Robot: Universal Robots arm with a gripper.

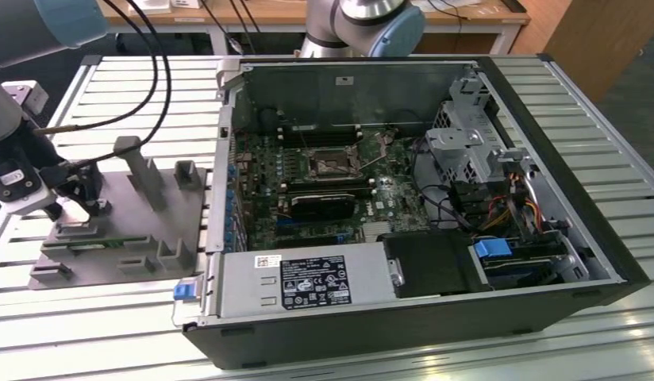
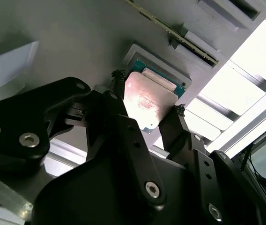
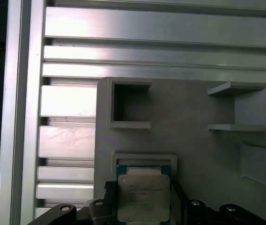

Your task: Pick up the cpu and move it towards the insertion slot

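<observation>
The cpu (image 2: 148, 99), a silvery square chip with a teal rim, lies at a shallow recess of the grey plastic tray (image 1: 147, 238), at the exterior view's left. My gripper (image 1: 78, 208) stands over it, and its black fingers (image 2: 118, 78) press on two opposite edges of the chip in both wrist views. I cannot tell whether the cpu (image 3: 142, 197) is lifted off the recess. The insertion slot (image 1: 329, 163), a shiny metal frame with a dark centre, sits on the motherboard inside the open computer case, well toward the exterior view's right of the gripper.
The tray carries upright grey posts (image 1: 131, 163) and a thin green circuit strip (image 1: 94, 244). The case wall (image 1: 223, 143) stands between tray and motherboard. A power supply (image 1: 301, 279) and drive cage (image 1: 470, 147) crowd the case. Cables (image 1: 147, 87) hang above the slatted table (image 1: 581, 103).
</observation>
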